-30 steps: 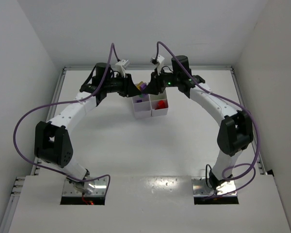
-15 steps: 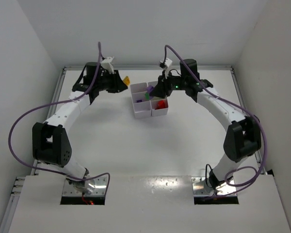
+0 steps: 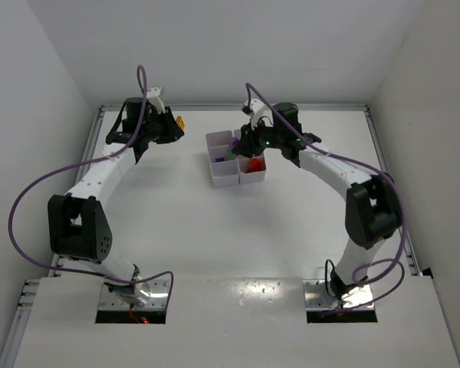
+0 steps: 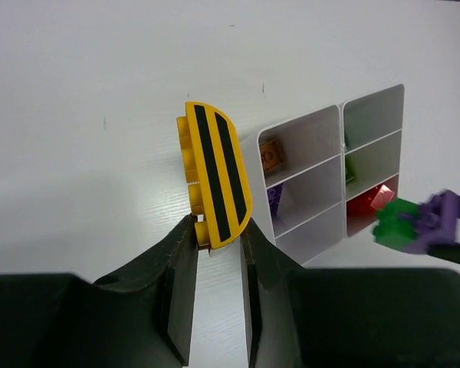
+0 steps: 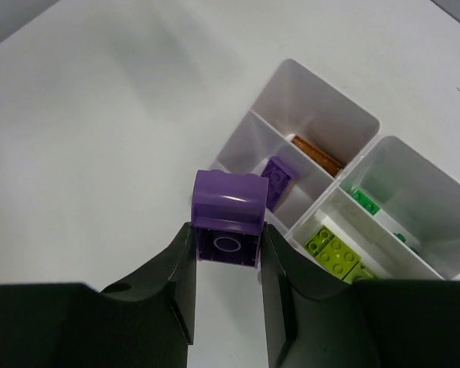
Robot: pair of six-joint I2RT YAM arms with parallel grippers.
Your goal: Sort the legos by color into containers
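The left tool (image 4: 218, 239) is clenched on the lower end of a yellow brick (image 4: 218, 172). The brick is a glossy plastic piece with one rounded edge, two black stripes along its flat face and round studs down its side. It stands nearly upright between the dark, smooth fingers. In the overhead view this tool (image 3: 173, 126) hangs over the far left part of the matte white tabletop (image 3: 215, 230), with the brick (image 3: 182, 123) jutting from its tip.

The tray (image 4: 372, 93) is thin-walled white plastic with square cells. It lies ahead of the left tool and off to its right, well apart from it. From that side its cells show an orange brick (image 4: 272, 156), a small purple brick (image 4: 274, 201), something green (image 4: 350, 170) and a shiny red brick (image 4: 372, 201).

The right tool (image 5: 226, 234) grasps a purple brick (image 5: 228, 218) with an arched, glossy top and a ring moulded into its flat face. The brick is pinched at both sides. In the left wrist view a green piece (image 4: 395, 222) sits against it, but I cannot tell whether the two are joined. The tray (image 5: 307, 107) lies just ahead of this tool and to its right. The small purple brick is in the cell nearest the fingers.
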